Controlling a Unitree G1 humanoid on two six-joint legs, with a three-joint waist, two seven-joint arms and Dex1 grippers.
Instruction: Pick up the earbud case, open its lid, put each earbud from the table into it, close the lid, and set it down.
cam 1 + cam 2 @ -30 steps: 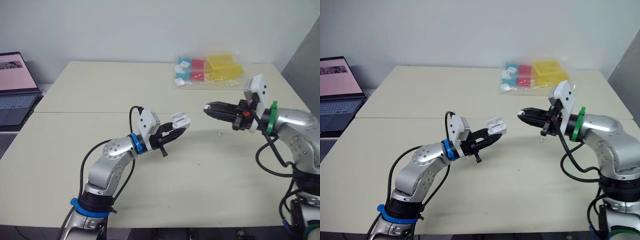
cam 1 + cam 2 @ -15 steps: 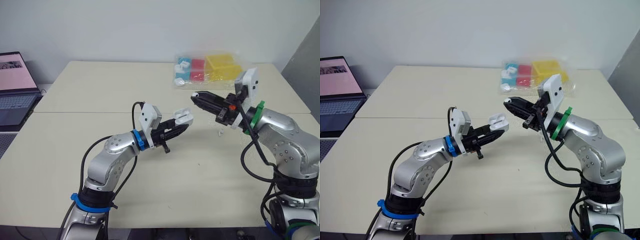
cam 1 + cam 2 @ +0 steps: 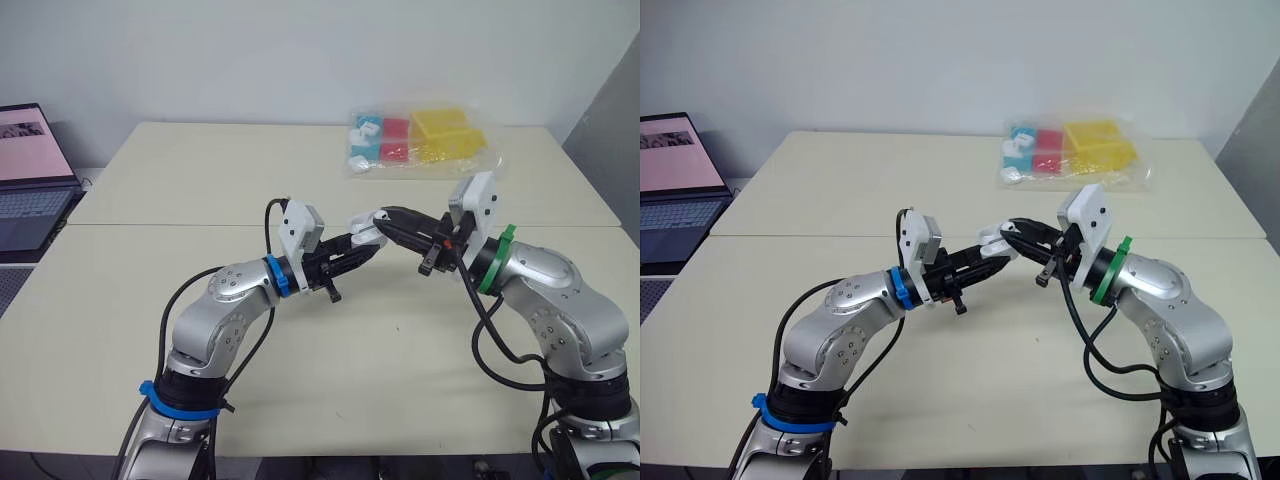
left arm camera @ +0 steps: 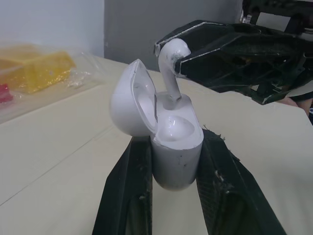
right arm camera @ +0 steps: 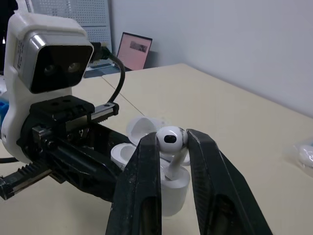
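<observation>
The left end effector (image 4: 175, 138) is clamping the lower body of the white earbud case (image 4: 176, 164) between its two fingers. It is holding the case in the air over the middle of the table (image 3: 200, 170). The case's lid (image 4: 128, 105) is standing open, tilted back on the side away from the right arm. The right end effector (image 5: 172, 147) is pinching a white earbud (image 4: 172, 73) by its head, both fingers pressing against it. The earbud's stem is pointing down into one of the case's sockets, with its tip at or just inside the opening. A clear plastic bag (image 3: 415, 140) of coloured items is lying near the table's far edge. An open laptop (image 3: 30, 180) is sitting beyond the table's left side.
</observation>
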